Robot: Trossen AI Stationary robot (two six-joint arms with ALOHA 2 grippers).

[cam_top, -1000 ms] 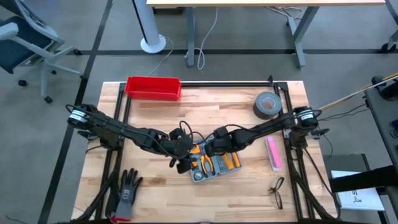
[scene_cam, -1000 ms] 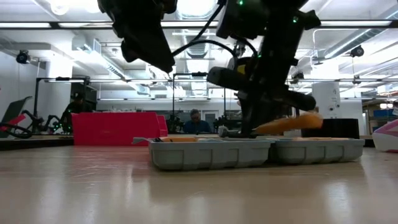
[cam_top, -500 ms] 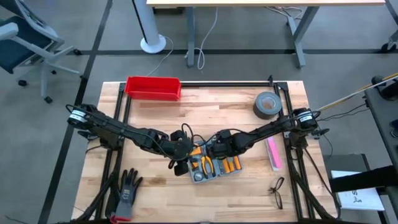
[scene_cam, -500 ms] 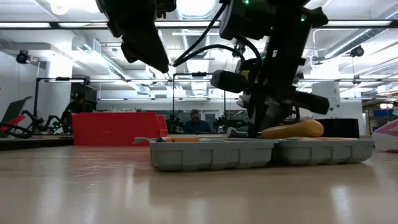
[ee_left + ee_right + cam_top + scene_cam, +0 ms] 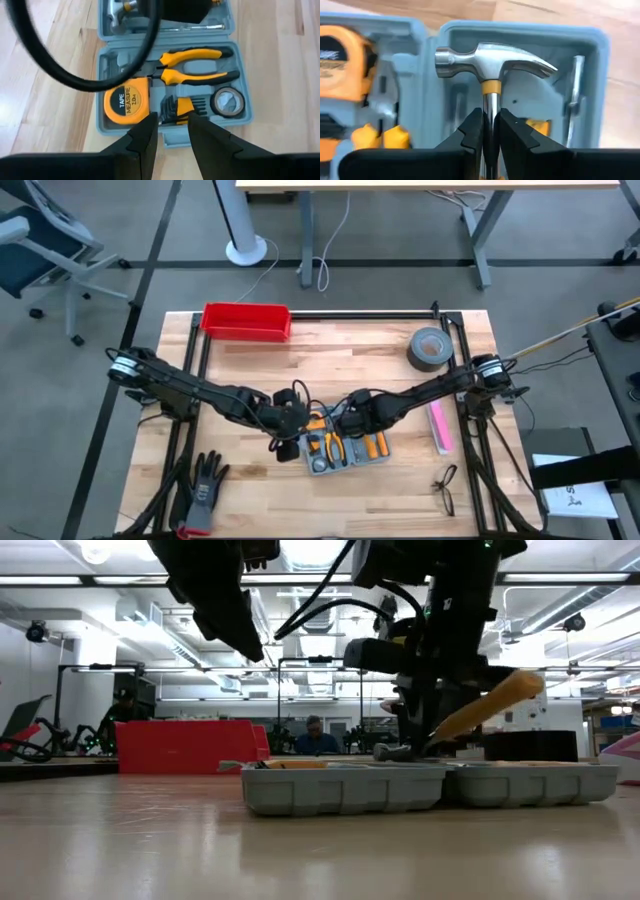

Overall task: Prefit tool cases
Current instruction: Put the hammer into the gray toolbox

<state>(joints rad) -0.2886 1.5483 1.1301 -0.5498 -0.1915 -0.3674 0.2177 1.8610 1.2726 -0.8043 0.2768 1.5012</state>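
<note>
Two tools meet over the open tool case (image 5: 340,448), which lies flat on the table (image 5: 400,490) near its middle, both halves facing up. The right tool (image 5: 489,131) is clenched on the steel shaft of a hammer (image 5: 490,62), just below the head; the head sits over the case half directly beneath this tool, and in the low view the hammer's yellow handle (image 5: 490,705) slants upward, away from the case, so it seems the head end is down in its slot while the handle is raised, though that contact is hard to make out. The left tool (image 5: 170,127) hovers above the other half of the case with its fingers (image 5: 145,137) slightly apart and nothing between them. Below and ahead of it lie a yellow tape measure (image 5: 126,102), orange-handled pliers (image 5: 197,67), a set of hex keys (image 5: 175,107) and a roll of tape (image 5: 227,101), each in its moulded recess. Well beyond both tools, at the far side of the table, stands a red bin (image 5: 246,321).
</note>
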